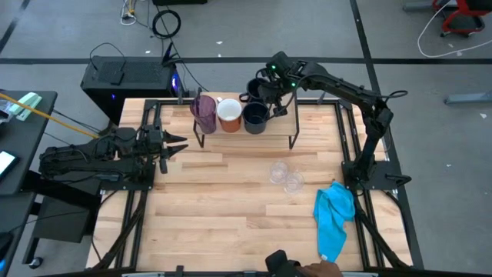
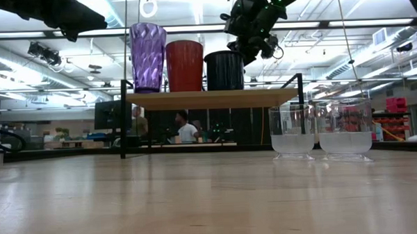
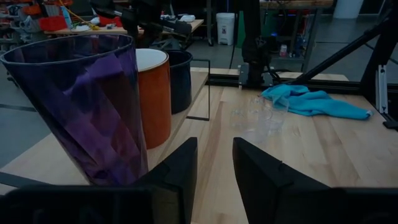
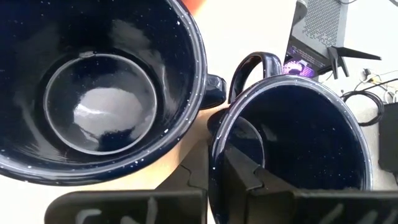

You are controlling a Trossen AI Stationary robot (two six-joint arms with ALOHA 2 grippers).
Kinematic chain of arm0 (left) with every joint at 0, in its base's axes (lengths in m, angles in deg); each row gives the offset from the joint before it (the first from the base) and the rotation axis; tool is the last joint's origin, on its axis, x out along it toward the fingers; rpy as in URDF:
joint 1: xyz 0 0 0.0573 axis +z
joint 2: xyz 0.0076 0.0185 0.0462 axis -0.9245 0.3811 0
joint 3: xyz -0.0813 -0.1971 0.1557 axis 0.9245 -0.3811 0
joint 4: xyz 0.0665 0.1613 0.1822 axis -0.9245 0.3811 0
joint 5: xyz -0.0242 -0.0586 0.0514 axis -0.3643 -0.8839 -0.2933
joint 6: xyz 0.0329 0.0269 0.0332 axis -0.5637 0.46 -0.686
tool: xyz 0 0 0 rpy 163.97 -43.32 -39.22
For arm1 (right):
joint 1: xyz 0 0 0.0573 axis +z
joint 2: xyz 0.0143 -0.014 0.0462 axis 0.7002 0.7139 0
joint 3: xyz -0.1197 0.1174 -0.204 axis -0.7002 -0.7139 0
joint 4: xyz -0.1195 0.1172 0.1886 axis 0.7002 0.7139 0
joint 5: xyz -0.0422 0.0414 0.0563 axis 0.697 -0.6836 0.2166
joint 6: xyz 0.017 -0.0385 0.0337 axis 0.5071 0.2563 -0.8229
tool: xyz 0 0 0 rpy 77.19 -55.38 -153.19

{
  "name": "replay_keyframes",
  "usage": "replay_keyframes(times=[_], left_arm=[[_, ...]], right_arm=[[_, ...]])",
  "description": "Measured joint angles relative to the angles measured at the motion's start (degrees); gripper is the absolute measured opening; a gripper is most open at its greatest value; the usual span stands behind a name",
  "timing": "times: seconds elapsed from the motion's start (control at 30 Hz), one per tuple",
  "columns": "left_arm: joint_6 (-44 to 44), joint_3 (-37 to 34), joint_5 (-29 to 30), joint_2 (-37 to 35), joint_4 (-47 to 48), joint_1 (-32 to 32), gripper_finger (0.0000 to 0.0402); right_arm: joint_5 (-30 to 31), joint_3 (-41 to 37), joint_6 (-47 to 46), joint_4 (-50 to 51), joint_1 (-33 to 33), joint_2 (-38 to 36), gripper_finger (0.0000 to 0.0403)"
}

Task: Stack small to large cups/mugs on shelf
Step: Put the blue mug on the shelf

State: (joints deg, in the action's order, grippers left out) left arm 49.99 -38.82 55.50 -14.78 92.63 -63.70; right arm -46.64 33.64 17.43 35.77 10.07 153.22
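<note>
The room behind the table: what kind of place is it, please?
Probably a robotics lab or workshop: a wooden table on a black metal frame, a concrete floor with loose cables, and open workbenches with people behind.

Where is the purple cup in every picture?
High view: the purple tumbler stands at the shelf's left end.
Low view: leftmost cup on the shelf.
Left wrist view: big and close.
Right wrist view: not in it.
Shared landmark: the white-and-orange mug right beside it.

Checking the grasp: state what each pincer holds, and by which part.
Right pincer grips a navy mug by its rim, one finger inside. Left pincer is open, holding nothing.
</note>
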Motion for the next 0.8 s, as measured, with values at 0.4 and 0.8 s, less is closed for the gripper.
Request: replay_keyframes(times=[0.4, 0.8], left_arm=[[-0.01, 0.0, 0.0, 0.01, 0.02, -0.01, 0.011], [0.01, 0.0, -0.02, 0.01, 0.24, 0.01, 0.011]], right_arm=[[0.01, 0.0, 1.56, 0.02, 0.02, 0.0, 0.0024], [0.03, 0.0, 2.45, 0.07, 0.01, 0.0, 0.003]])
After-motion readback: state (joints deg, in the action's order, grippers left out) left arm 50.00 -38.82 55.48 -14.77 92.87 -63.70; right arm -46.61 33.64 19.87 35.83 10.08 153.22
